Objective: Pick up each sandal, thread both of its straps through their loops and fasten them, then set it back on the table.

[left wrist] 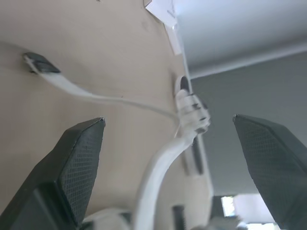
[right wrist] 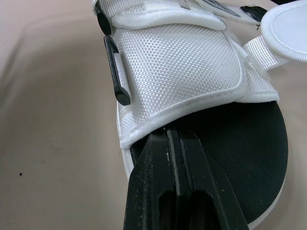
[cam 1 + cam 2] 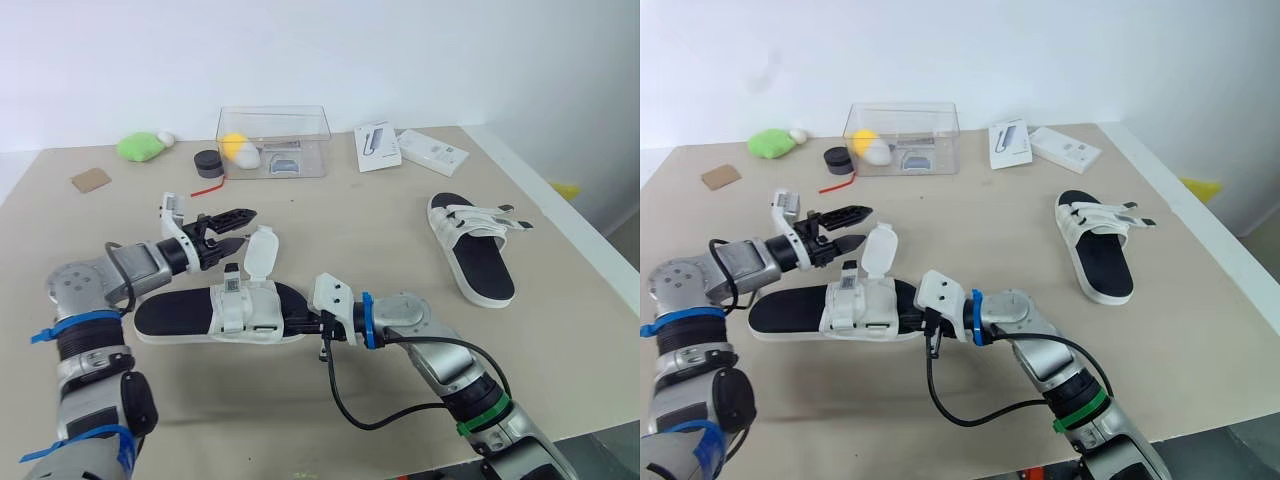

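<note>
The near sandal [image 3: 215, 312], black-soled with white mesh straps, lies flat on the table in front of me. One of its strap flaps [image 3: 262, 250] stands up loose. My left gripper [image 3: 248, 226] hovers open just left of that flap, which rises just beyond its fingertips [image 1: 76, 167] without touching them. My right gripper [image 3: 305, 322] is shut, its fingertips [image 2: 177, 158] pressed on the black footbed [image 2: 254, 143] at the edge of the mesh strap [image 2: 177, 62]. The second sandal [image 3: 473, 245] lies at the right, with its thin straps loose.
A clear plastic box [image 3: 272, 140] with a yellow ball stands at the back centre. Beside it sit a black round item [image 3: 208, 162], a green lump [image 3: 140, 147] and a cardboard scrap [image 3: 90, 180]. Two white boxes [image 3: 378, 146] [image 3: 432, 152] lie at the back right. The table's right edge [image 3: 570, 230] runs close to the second sandal.
</note>
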`<act>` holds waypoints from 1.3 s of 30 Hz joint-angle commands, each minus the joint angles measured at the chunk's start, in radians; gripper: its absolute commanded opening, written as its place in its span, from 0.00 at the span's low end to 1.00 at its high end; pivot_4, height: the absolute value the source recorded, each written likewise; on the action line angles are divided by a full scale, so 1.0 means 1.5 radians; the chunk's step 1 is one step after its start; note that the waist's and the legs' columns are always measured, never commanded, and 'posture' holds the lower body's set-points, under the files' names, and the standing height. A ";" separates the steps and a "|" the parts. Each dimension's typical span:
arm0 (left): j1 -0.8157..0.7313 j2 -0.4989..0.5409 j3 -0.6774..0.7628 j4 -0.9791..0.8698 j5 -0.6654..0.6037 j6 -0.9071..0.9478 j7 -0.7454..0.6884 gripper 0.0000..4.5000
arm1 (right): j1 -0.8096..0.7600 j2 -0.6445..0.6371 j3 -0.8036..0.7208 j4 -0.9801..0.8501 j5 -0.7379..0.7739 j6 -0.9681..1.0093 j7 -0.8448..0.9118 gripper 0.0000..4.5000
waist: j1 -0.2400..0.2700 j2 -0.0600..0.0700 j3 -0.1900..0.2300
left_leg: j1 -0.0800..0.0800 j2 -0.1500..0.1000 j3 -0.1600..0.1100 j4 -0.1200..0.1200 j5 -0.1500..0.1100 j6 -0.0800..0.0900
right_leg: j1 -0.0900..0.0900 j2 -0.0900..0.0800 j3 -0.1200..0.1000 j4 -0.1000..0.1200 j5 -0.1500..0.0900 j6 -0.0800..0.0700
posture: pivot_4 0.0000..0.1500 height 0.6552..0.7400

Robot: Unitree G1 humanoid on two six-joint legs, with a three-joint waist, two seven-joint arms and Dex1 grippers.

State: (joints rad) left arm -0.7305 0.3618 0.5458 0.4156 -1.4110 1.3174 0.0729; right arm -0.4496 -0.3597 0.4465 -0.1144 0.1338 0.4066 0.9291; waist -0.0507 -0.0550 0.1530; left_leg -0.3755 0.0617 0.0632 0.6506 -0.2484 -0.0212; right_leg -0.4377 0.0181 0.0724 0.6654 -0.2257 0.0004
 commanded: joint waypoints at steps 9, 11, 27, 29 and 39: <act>-0.034 -0.055 0.013 0.028 -0.042 -0.032 0.089 0.98 | 0.010 -0.002 0.013 0.017 -0.019 0.020 -0.015 0.00 | 0.000 0.000 0.000 | 0.000 -0.001 0.000 0.000 0.001 -0.005 | 0.000 0.000 -0.001 0.000 0.000 0.000 | 1.00 1.00; -0.043 -0.062 0.011 0.041 -0.033 -0.046 0.085 0.98 | 0.008 0.000 0.013 0.019 -0.019 0.019 -0.016 0.00 | 0.000 0.000 0.000 | 0.000 -0.001 0.000 0.000 0.002 -0.006 | 0.000 0.000 -0.001 0.000 0.000 0.000 | 1.00 1.00; -0.046 -0.075 -0.008 0.060 0.046 -0.093 0.040 0.02 | 0.009 0.002 0.012 0.020 -0.020 0.018 -0.023 0.00 | -0.001 0.000 0.000 | 0.000 -0.003 -0.003 0.000 0.002 -0.007 | 0.000 0.000 -0.001 0.000 0.001 0.001 | 1.00 1.00; -0.042 -0.070 -0.023 0.048 0.071 -0.102 0.016 0.02 | 0.010 0.003 0.011 0.021 -0.020 0.017 -0.023 0.00 | -0.001 0.000 0.000 | 0.000 -0.003 -0.003 0.000 0.002 -0.007 | 0.000 0.000 -0.001 0.000 0.001 0.001 | 1.00 1.00; 0.168 0.078 -0.368 -0.334 0.534 -0.627 -0.513 0.02 | 0.005 -0.008 0.015 0.025 -0.022 0.008 -0.009 0.00 | -0.009 0.000 0.000 | 0.001 -0.008 -0.009 -0.009 0.005 -0.016 | -0.001 -0.001 0.000 -0.002 0.000 -0.001 | 1.00 1.00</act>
State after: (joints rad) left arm -0.5061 0.4373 0.0540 0.0067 -0.7614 0.6035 -0.5609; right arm -0.4537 -0.3518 0.4581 -0.1144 0.1335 0.3985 0.9174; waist -0.0639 -0.0552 0.1532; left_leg -0.3734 0.0504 0.0506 0.6359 -0.2403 -0.0448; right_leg -0.4396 0.0181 0.0738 0.6627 -0.2264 -0.0009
